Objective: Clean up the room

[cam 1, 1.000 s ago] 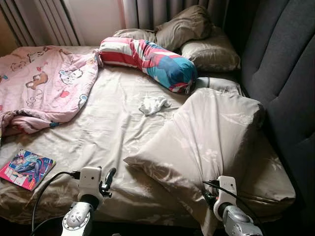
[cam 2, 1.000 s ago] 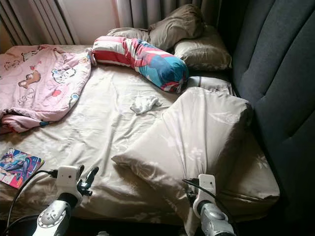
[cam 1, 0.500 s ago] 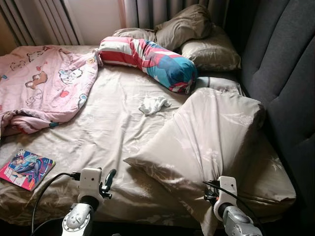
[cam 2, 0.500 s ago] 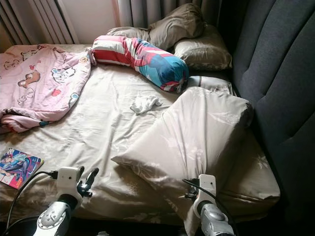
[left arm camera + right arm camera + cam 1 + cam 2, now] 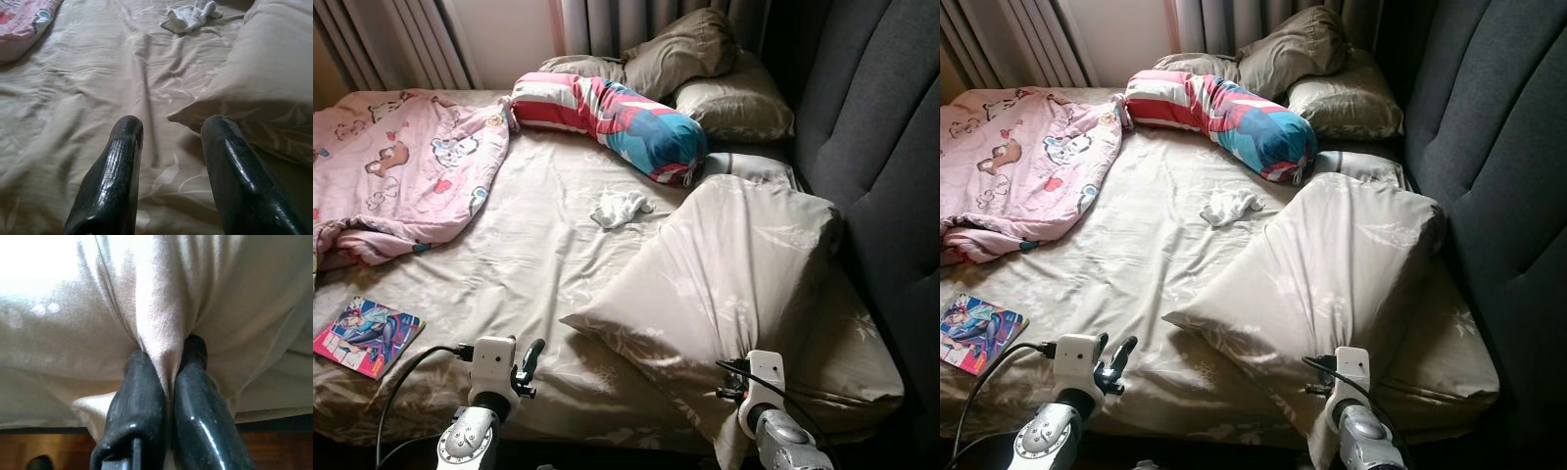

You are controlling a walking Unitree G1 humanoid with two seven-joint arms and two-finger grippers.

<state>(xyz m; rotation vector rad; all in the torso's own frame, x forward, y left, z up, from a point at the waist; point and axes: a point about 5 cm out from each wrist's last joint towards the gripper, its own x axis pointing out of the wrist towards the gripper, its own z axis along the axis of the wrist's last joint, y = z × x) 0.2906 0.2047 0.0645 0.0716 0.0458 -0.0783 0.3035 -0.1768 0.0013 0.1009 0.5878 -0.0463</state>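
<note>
A large beige pillow (image 5: 734, 274) lies tilted at the bed's right front, one corner propped against the dark headboard. My right gripper (image 5: 167, 362) is shut on a pinched fold of the pillow's fabric at its near edge; its wrist (image 5: 759, 382) sits at the bed's front. My left gripper (image 5: 171, 129) stands open well above the beige sheet, near the pillow's left corner (image 5: 178, 116). A small white crumpled cloth (image 5: 620, 208) lies mid-bed. A colourful magazine (image 5: 367, 335) rests at the front left.
A pink cartoon blanket (image 5: 401, 166) is bunched at the back left. A striped red-and-blue bolster (image 5: 607, 117) and brown pillows (image 5: 705, 69) lie at the head. The dark padded headboard (image 5: 881, 147) runs along the right. Curtains (image 5: 401, 39) hang behind.
The whole picture has barely shifted. Both grippers and the pillow hold the same pose.
</note>
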